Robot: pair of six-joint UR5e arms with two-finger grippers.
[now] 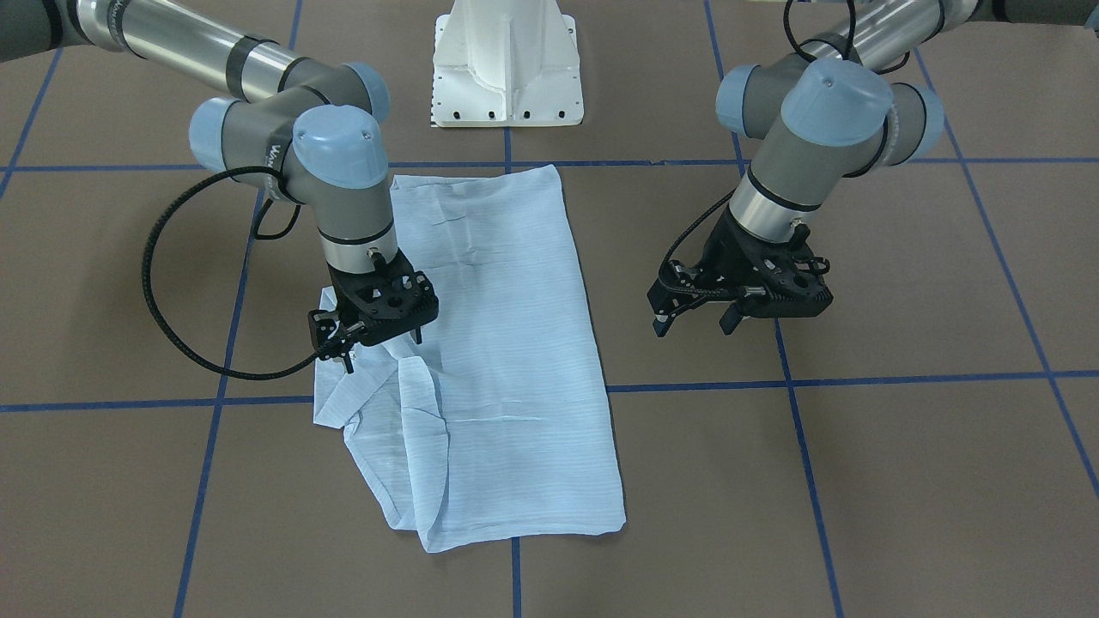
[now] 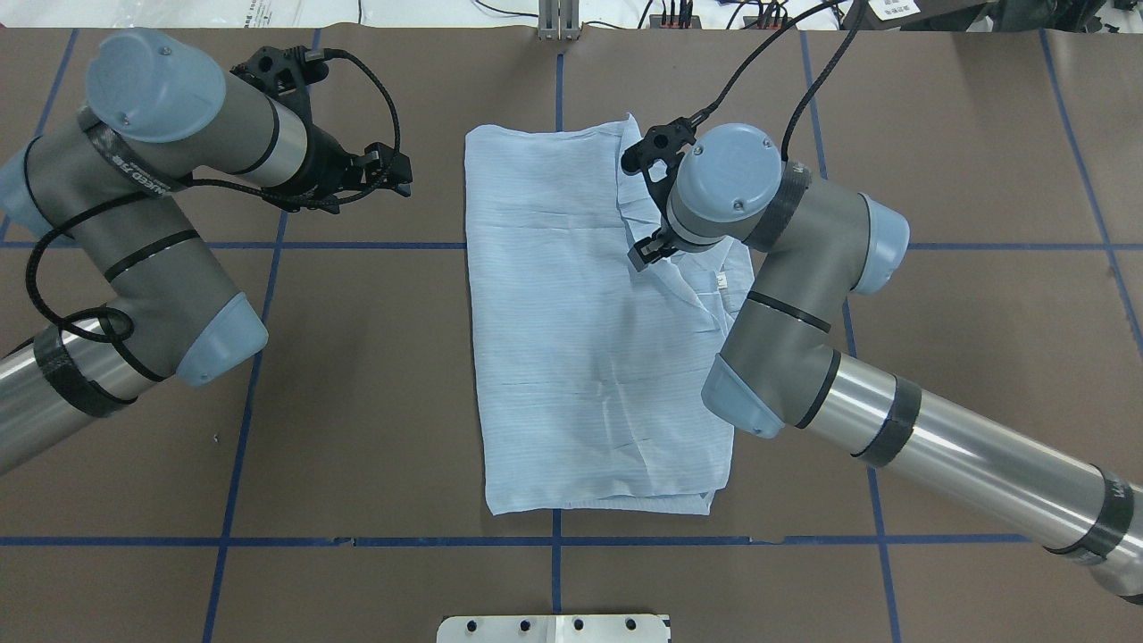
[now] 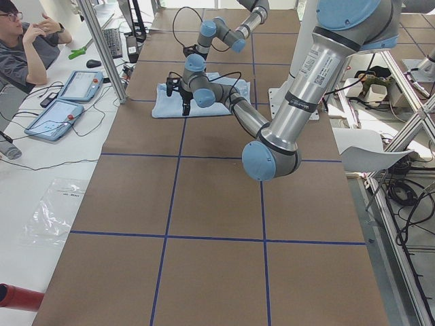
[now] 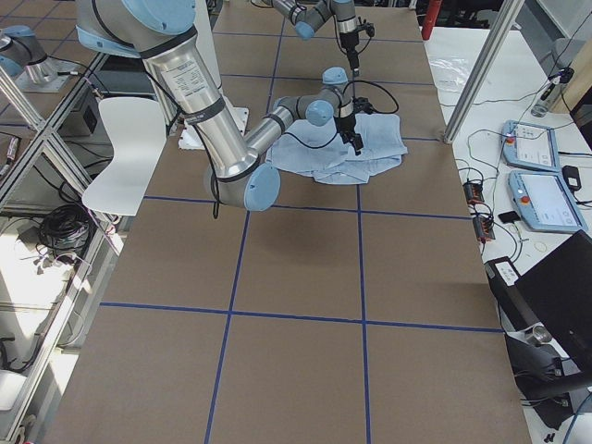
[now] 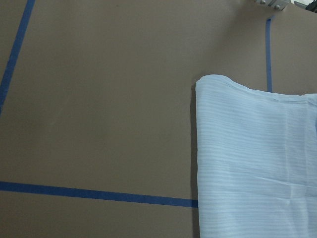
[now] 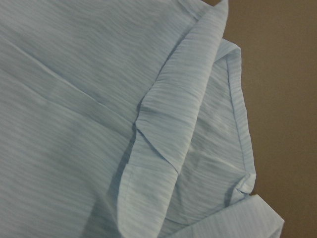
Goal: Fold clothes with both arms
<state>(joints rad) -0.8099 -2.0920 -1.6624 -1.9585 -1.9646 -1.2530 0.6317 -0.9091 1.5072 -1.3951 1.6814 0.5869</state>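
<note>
Right gripper [image 1: 383,350] hangs over the folded shirt [image 1: 515,360] mid-table, jaws spread, gripping nothing. Left gripper [image 1: 694,328] hangs just beside the shirt, jaws released, over the table [image 1: 901,446].

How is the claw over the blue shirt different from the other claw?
The right claw hangs over the rumpled edge of the shirt. The left claw hangs over bare brown table, apart from the shirt. The right claw tilts a little off straight down, and the left claw tilts about as much. Both claws are black, and both look open with nothing held.
</note>
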